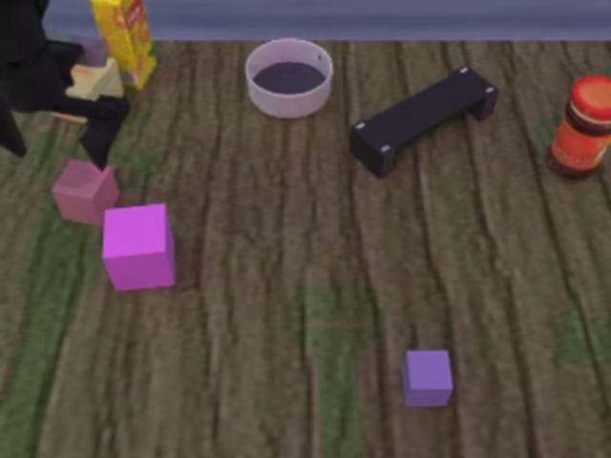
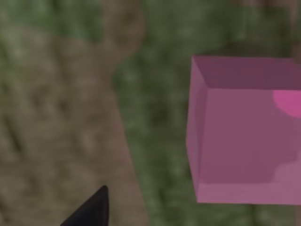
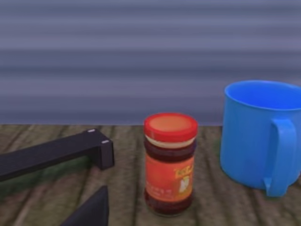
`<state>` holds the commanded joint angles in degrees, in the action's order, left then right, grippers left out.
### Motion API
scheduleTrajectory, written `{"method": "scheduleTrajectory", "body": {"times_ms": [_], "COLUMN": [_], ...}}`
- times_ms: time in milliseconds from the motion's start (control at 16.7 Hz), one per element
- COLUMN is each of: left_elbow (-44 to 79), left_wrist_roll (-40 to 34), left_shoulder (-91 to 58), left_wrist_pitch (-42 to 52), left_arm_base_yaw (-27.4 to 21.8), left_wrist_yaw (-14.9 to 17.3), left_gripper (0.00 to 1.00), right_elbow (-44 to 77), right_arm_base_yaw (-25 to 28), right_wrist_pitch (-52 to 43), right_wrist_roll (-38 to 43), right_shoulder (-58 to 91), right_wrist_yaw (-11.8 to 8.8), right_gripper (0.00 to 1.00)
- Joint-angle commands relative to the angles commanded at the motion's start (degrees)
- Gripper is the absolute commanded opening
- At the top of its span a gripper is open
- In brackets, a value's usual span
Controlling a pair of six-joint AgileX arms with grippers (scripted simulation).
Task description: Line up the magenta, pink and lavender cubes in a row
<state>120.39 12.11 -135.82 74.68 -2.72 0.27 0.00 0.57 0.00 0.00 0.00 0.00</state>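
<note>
The left end effector (image 1: 98,143) hovered just over the far edge of the pink cube (image 1: 84,191), and from where I stood I could not tell whether it was spread or pressed together; only one dark fingertip (image 2: 91,209) showed in its wrist view, apart from the cube. The right end effector did not appear from above at all, so its state was likewise beyond telling.

The chief risk, to my eye, lay in how crowded things were beneath that left end effector. The magenta cube (image 1: 138,245) sat just beside the pink cube, on its near side, touching or almost touching at a corner. A descent slightly off centre could have clipped the pink cube's edge and skidded it into the magenta one, spoiling whatever alignment they had. Just behind the end effector stood a yellow carton (image 1: 124,36) and a pale box (image 1: 93,81), either of which the arm might have brushed on a careless swing.

The lavender cube (image 1: 427,377) lay well apart from the left end effector, off toward the near right of the tabletop (image 1: 286,286), so the row was not yet made.

The cubes themselves looked plain and matte, flat-sided and sharp-edged: the magenta one largest and brightest, the pink one mid-sized and dusty, the lavender one smallest.
</note>
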Motion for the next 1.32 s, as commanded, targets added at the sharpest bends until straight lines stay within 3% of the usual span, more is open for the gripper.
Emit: {"method": "scheduleTrajectory", "body": {"times_ms": [420, 720, 1320], "left_elbow": [-11.07, -12.46, -12.46], "left_wrist_roll": [0.04, 0.05, 0.05], "left_shoulder": [-3.42, -3.91, -3.91], "left_wrist_pitch": [-14.91, -16.49, -16.49], "left_arm_base_yaw": [-0.13, -0.13, -0.13], "left_wrist_yaw": [0.05, 0.06, 0.06], "left_gripper": [1.0, 1.0, 0.25], "right_elbow": [0.0, 0.0, 0.0], "right_arm_base_yaw": [0.0, 0.0, 0.0], "right_wrist_pitch": [0.0, 0.0, 0.0], "right_wrist_roll": [0.0, 0.0, 0.0], "right_shoulder": [0.0, 0.0, 0.0], "right_wrist_yaw": [0.0, 0.0, 0.0], "right_gripper": [1.0, 1.0, 1.0]}}
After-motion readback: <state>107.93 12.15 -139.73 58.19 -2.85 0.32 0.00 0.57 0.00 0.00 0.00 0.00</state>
